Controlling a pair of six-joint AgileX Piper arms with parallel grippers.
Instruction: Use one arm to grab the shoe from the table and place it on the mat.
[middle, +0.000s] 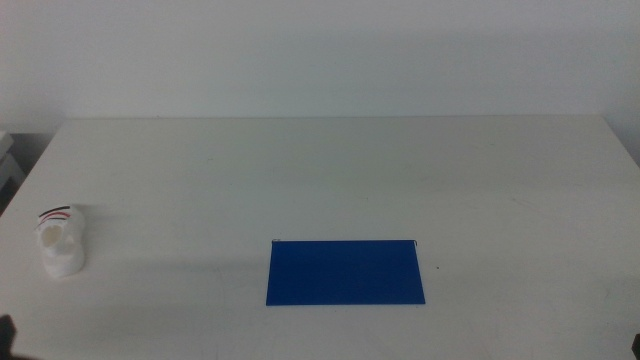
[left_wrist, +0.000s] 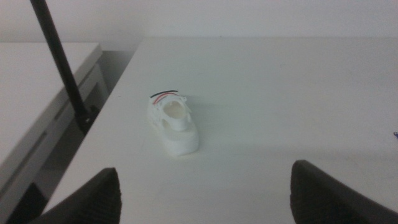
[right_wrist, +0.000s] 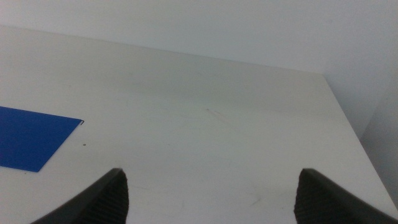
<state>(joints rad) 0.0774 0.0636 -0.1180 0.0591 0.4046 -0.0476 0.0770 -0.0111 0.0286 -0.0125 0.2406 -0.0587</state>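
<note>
The small white shoe (middle: 60, 240) with black and red straps stands near the left edge of the white table (middle: 330, 170). The blue mat (middle: 345, 272) lies flat at the front middle, well to the right of the shoe. In the left wrist view the shoe (left_wrist: 174, 121) lies on the table ahead of my left gripper (left_wrist: 208, 196), which is open, empty and well short of it. My right gripper (right_wrist: 211, 199) is open and empty over the table's right side. A corner of the mat (right_wrist: 31, 140) shows in its view.
The table's left edge runs close beside the shoe. Beyond it stand a lower grey-white surface (left_wrist: 37, 93) and a black slanted pole (left_wrist: 62, 68). A white wall rises behind the table.
</note>
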